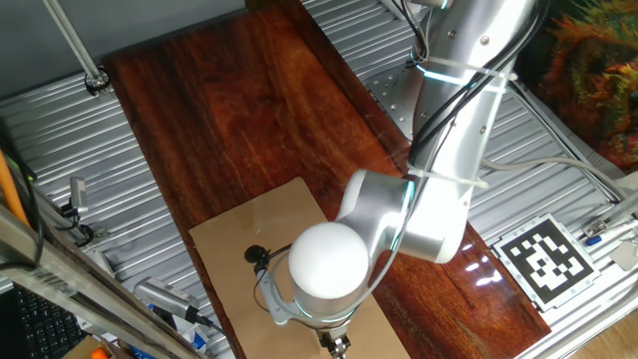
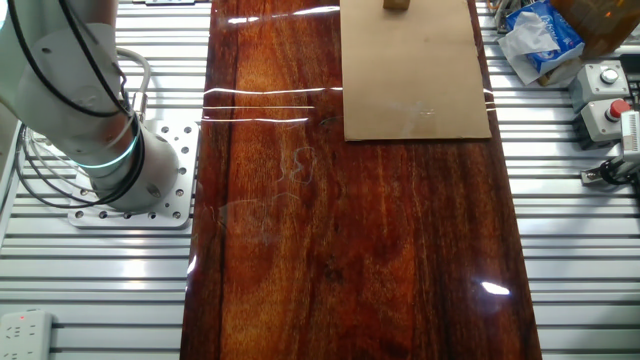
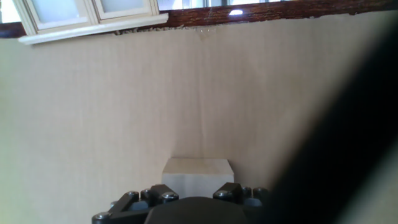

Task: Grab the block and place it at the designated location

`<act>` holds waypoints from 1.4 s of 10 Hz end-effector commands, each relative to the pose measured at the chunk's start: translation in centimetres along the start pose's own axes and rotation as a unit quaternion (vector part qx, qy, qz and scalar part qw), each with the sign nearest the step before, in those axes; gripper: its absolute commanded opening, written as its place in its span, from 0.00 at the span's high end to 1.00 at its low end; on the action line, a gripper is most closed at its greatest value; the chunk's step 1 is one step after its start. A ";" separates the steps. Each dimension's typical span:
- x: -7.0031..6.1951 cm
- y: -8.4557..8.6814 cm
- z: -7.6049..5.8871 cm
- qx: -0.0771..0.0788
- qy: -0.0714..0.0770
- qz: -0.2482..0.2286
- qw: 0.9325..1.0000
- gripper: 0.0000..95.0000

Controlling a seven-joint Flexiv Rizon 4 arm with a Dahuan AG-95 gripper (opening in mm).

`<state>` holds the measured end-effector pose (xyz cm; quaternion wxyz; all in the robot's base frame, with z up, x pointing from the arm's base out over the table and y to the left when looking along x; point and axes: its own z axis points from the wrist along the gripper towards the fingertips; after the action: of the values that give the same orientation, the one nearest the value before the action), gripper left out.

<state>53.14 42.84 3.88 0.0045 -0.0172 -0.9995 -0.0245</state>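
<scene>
hand view, nearest: dark claw housing point(image 3: 186, 208) fills the bottom edge, with bolt heads showing. its fingertips are not visible, and whether the claw is wide, narrow or holding cannot be told.

just past the housing: the block point(image 3: 198, 178), a pale cube with its top face and front face visible, sitting on the tan sheet point(image 3: 124, 112). contact between claw and block is not discernible. a dark blurred shape covers the right side of this view.

far edge of the sheet: a strip of dark red wooden desk point(image 3: 280, 9), then white frames beyond.

one fixed view: the arm point(image 1: 449, 150) bends down over the sheet point(image 1: 239, 234), its white rounded joint point(image 1: 327, 261) just above the claw. a small black camera point(image 1: 255, 254) shows on the arm's bracket just left of the joint. a black-and-white tag point(image 1: 544, 257) lies to the right on the ribbed metal surface.

the other fixed view: the sheet point(image 2: 415, 75) lies at the far end of the desk point(image 2: 350, 230). the block point(image 2: 396, 4) is cut by the top edge. the arm base point(image 2: 120, 165) stands on the left.
</scene>
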 end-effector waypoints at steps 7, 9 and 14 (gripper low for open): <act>-0.2 -0.7 -0.4 -0.004 0.003 -0.017 1.000 0.00; 0.0 -0.6 -0.7 -0.007 0.003 -0.017 1.000 0.00; 2.1 -0.7 -5.4 -0.014 0.007 -0.024 1.000 0.00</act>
<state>51.09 41.87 9.33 0.0104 0.0066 -0.9992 -0.0385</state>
